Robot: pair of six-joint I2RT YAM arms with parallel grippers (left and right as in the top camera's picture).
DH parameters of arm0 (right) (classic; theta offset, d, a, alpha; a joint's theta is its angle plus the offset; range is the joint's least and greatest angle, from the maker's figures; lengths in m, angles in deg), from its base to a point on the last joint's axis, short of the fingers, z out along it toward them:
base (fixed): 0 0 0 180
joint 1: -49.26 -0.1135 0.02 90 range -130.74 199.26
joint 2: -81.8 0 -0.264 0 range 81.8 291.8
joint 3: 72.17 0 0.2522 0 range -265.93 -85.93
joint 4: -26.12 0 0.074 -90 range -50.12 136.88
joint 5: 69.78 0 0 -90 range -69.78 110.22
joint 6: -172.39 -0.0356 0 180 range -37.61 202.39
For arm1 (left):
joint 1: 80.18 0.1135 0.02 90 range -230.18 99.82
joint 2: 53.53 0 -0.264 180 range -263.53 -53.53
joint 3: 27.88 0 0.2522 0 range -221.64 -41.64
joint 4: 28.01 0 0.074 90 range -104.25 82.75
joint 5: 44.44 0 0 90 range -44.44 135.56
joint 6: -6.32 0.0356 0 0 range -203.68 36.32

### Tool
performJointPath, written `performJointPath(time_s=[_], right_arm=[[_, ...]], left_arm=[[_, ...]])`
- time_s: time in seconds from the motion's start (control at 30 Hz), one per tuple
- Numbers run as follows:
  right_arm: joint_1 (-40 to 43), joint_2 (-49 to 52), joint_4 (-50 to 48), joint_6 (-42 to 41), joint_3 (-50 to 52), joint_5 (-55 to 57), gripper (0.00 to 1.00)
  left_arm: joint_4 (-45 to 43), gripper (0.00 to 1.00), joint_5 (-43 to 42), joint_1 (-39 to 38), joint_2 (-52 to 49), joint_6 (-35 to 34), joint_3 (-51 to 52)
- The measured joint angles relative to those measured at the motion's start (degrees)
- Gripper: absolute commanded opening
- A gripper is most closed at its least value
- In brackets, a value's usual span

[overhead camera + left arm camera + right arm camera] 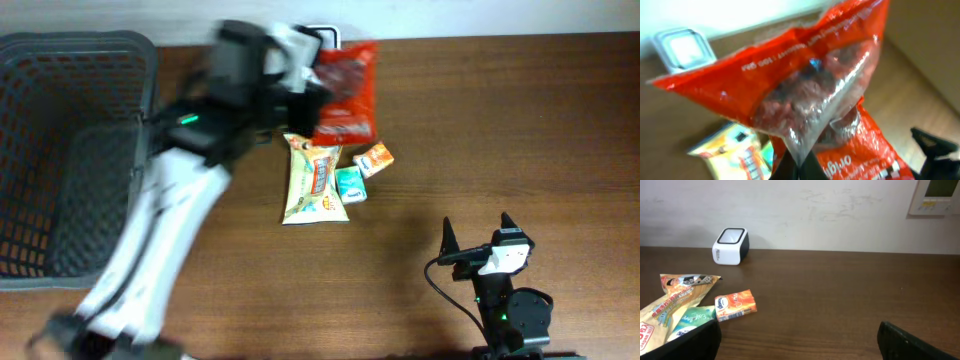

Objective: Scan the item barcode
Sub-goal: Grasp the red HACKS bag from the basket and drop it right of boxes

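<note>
Nearest the base: right gripper (476, 224), jaws spread wide, holding nothing, parked well apart from the action. Mid-table: 3 loose items in a huddle, namely yellow packet (315, 180), green carton (349, 185) and orange carton (375, 158). Beyond them, apparently lifted off the table (520, 120): red bag (815, 85), pinched at 1 thin clear edge by the left gripper (799, 169), jaws clamped tight on the film. Slack, crumpled, blurred in the wrist view. At the far edge: white scanner (730, 246), just beside the bag.

Risks, by judgement:
- Could slip free from so slight a pinch.
- Could swing or fold and hide the barcode from the window.
- Could glare off the shiny film and fail to read.
- Could knock the scanner if pushed closer.

No barcode visible, so cannot tell which face to present.
</note>
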Motion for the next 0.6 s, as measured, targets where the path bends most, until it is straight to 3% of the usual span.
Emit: performJointPath(time_s=[0.23, 0.33, 0.37, 0.4, 0.53, 0.57, 0.6], right_arm=[[0.0, 0.0, 0.0, 0.0, 0.0, 0.0, 0.98], [0.0, 0.0, 0.0, 0.0, 0.0, 0.0, 0.98], [0.0, 0.0, 0.0, 0.0, 0.0, 0.0, 0.98], [0.0, 0.0, 0.0, 0.0, 0.0, 0.0, 0.98], [0.0, 0.0, 0.0, 0.0, 0.0, 0.0, 0.98], [0.0, 0.0, 0.0, 0.0, 0.0, 0.0, 0.98], [0.0, 0.0, 0.0, 0.0, 0.0, 0.0, 0.98]], left_arm=[[-10.5, 0.03, 1.6, -10.4, -19.3, -4.3, 0.1], [-13.1, 0.23, 3.0, -13.0, -25.0, -5.5, 0.1], [-13.1, 0.42, 3.8, -13.5, -26.0, -5.9, 0.1], [-13.1, 0.54, 4.2, -13.8, -26.6, -5.9, 0.1], [-10.5, 0.53, 5.3, -13.8, -26.9, -6.4, -0.6], [-9.5, 0.58, 5.4, -13.7, -26.9, -6.4, -0.9], [-4.3, 0.7, 5.5, -13.1, -26.9, -6.4, -3.9]])
